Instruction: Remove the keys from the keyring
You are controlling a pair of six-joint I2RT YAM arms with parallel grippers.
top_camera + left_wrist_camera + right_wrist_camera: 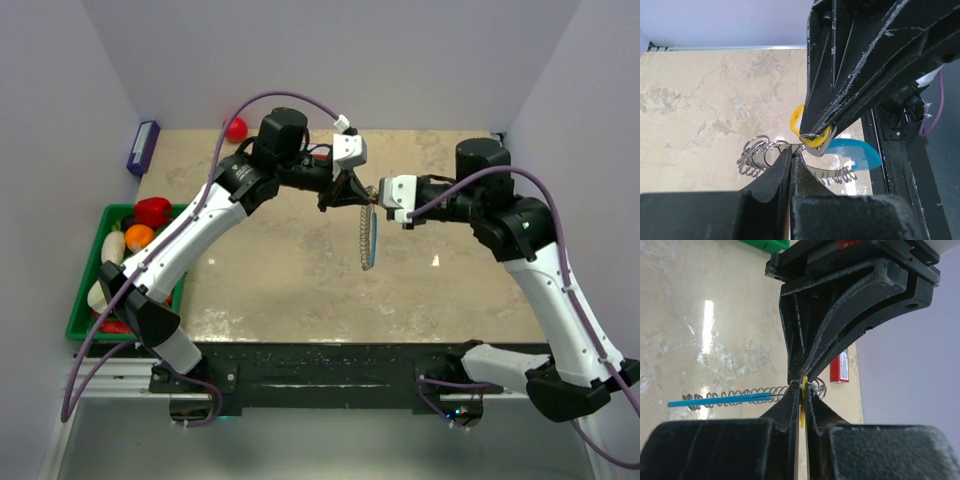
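Both grippers meet tip to tip above the middle of the table. My left gripper (350,194) (790,151) is shut on a split ring of the keyring (758,150). From that grip the silvery coil chain and its light-blue segment (372,243) (722,400) hang down. My right gripper (379,197) (803,385) is shut on the small yellow key (816,142) (803,412), which still sits on a ring of the keyring. In the left wrist view the right gripper's black fingers (850,75) come in from the upper right and cover most of the key.
A green basket (84,312) of vegetables stands at the table's left edge. A red ball (236,128) and a purple box (143,147) lie at the far left. A red rectangular box (842,367) lies on the table beyond the grippers.
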